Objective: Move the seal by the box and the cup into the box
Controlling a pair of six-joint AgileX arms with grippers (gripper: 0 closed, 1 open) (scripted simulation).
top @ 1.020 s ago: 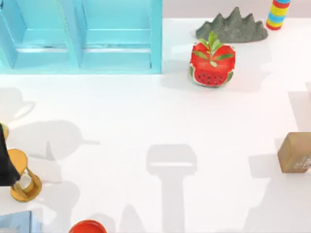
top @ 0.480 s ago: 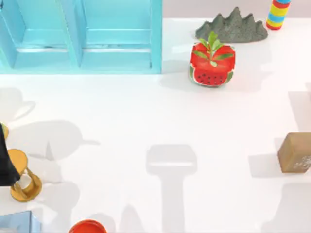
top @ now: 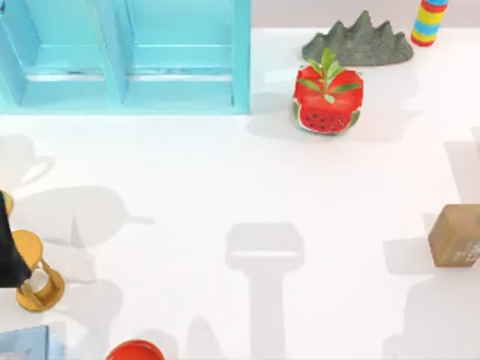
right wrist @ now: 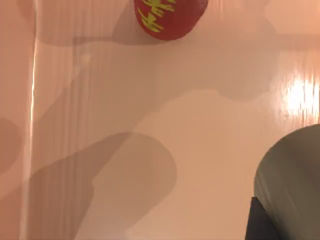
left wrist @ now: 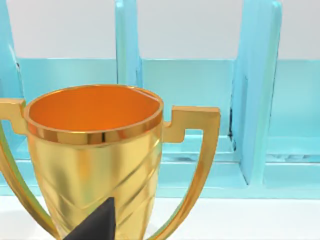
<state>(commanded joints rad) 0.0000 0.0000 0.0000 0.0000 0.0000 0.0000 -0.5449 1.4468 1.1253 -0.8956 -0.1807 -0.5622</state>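
Lying at the worktop's (top: 225,180) 3 o'clock edge, seal (top: 454,235), nearer the right arm; cup (right wrist: 292,180) close under the right wrist; right hand's opening: cannot tell; left arm (top: 9,247) parked at 9 o'clock.

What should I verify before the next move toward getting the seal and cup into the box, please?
1. Seal found: ok; the seal lies at the table's right edge.
2. Box in sight: ok; the blue box stands at the far left.
3. Cup held: cannot tell; the cup looms close in the right wrist view.
4. Left arm free: not ok; the gold trophy stands right beside the left arm.
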